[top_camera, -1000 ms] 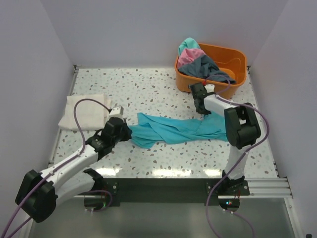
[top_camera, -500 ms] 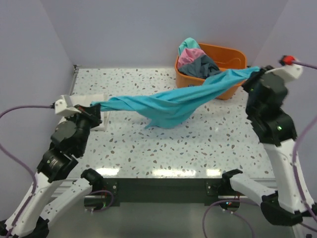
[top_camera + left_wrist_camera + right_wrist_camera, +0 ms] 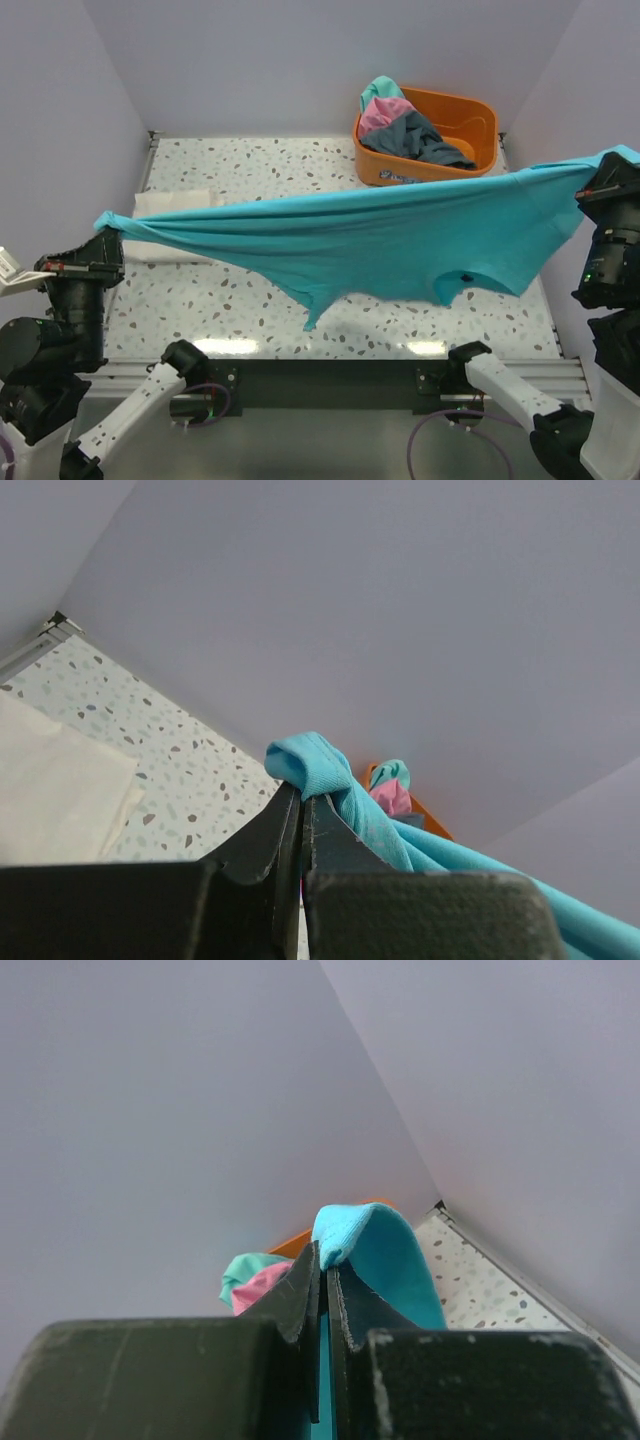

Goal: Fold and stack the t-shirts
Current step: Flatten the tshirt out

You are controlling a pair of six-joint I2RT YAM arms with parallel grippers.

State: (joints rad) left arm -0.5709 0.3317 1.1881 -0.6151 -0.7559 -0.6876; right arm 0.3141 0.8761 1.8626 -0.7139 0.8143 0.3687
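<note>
A teal t-shirt [image 3: 400, 235] hangs stretched high above the table between both arms. My left gripper [image 3: 108, 228] is shut on its left end at the far left, seen pinched in the left wrist view [image 3: 304, 792]. My right gripper [image 3: 602, 168] is shut on its right end at the far right, seen in the right wrist view [image 3: 325, 1258]. A folded cream-white t-shirt [image 3: 165, 205] lies at the table's left. A second teal shirt [image 3: 380, 90], a pink shirt [image 3: 385, 113] and a dark grey shirt [image 3: 425, 140] lie in the tub.
The orange plastic tub [image 3: 470, 110] stands at the back right corner. Grey walls close in the table on three sides. The speckled tabletop [image 3: 270, 165] shows behind and under the hanging shirt.
Both arms have swung up and outward, lifting the teal shirt off the table and spreading it wide in the air. Both grippers kept their hold.
</note>
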